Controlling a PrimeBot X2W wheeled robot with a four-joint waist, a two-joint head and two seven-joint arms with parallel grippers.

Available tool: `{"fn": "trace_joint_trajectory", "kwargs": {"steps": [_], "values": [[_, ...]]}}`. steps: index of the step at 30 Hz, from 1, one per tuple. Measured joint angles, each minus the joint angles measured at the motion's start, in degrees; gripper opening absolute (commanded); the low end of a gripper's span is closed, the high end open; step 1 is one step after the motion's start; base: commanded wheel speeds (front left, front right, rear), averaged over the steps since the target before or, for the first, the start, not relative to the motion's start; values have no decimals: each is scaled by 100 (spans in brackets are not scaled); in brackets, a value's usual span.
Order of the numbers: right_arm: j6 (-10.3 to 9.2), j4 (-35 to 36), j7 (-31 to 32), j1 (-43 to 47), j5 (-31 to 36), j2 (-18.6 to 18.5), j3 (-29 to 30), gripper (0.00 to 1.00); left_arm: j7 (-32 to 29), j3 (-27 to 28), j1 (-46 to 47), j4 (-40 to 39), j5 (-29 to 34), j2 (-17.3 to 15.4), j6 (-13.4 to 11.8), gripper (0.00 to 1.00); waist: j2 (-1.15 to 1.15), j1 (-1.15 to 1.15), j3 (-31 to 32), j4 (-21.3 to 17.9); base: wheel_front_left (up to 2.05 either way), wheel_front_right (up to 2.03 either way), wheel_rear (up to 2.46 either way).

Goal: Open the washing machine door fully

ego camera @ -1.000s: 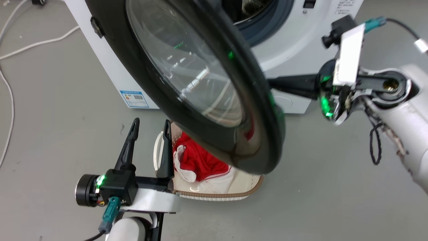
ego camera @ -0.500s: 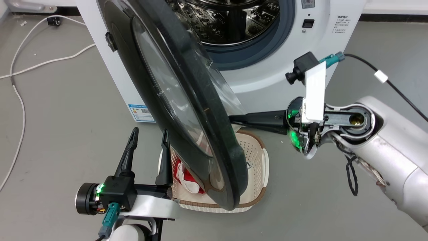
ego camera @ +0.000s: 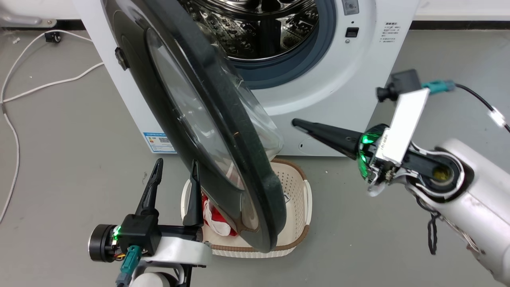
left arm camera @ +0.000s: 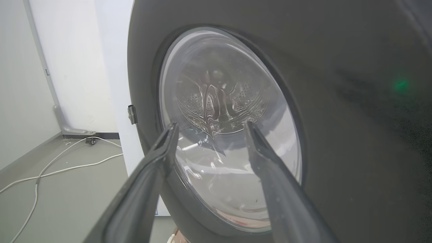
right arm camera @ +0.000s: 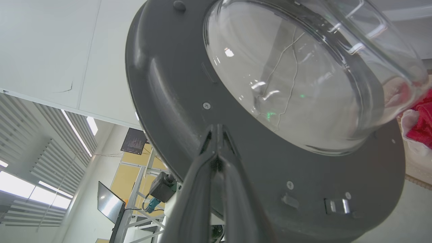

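My right gripper [ego camera: 295, 122] is pinched closed on nothing, its tip just short of the inner face of the washing machine door [ego camera: 247, 167] (swung partway out). My left gripper [ego camera: 177, 162] is spread, with the door's outer glass just ahead.

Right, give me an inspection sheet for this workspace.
Surface: grey floor.
Job's things: washing machine door stands well open from the white washing machine; steel drum exposed.
Clutter: cream laundry basket with red cloth below the door.
End effectors: left end effector open, empty, by the door's outer face; right end effector shut, empty, pointing at its inner face.
Cables: white cables on the floor; black cable at the right wrist.
Surroundings: white wall, monitor.
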State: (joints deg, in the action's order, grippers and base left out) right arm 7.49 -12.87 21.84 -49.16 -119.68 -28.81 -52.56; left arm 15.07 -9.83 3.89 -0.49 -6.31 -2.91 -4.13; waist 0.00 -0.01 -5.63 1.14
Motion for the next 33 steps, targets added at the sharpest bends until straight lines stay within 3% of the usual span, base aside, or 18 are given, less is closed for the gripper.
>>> {"fn": "trace_joint_trajectory", "kwargs": {"steps": [13,16,17,18,19,20,23,26,33], "values": [[0,481,-3285,1994,1374,-1024,760,0,0,174,-179,26,-37,4,-44,100,0,0,188,-278,0,0,0],[0,368,-3617,2421,1591,-1132,862,0,0,241,-240,48,-41,2,-44,100,0,0,231,-314,0,0,0],[0,309,-3653,2552,1712,-1147,926,22,0,260,-242,55,-41,1,-43,100,0,1,241,-323,0,0,0],[0,256,-3674,2688,1812,-1138,1034,37,0,278,-242,59,-42,1,-43,100,0,0,249,-334,0,0,0],[0,160,-3678,2826,1909,-1067,1272,59,0,298,-246,59,-44,2,-43,100,0,0,254,-348,0,0,0],[0,49,-3684,2943,2125,-972,1566,100,0,331,-250,68,-49,2,-42,100,0,1,262,-361,0,0,0],[0,-310,-3693,3324,3182,-621,2393,100,0,405,-281,80,-49,-1,-33,100,0,0,294,-394,0,0,0],[1,-361,-3690,3724,4363,62,3170,100,0,436,-337,86,-47,1,-33,100,0,0,329,-405,0,0,0],[1,267,-3691,4364,7463,1351,4666,100,0,443,-369,77,-33,1,-33,100,0,1,338,-379,0,0,0]]}}
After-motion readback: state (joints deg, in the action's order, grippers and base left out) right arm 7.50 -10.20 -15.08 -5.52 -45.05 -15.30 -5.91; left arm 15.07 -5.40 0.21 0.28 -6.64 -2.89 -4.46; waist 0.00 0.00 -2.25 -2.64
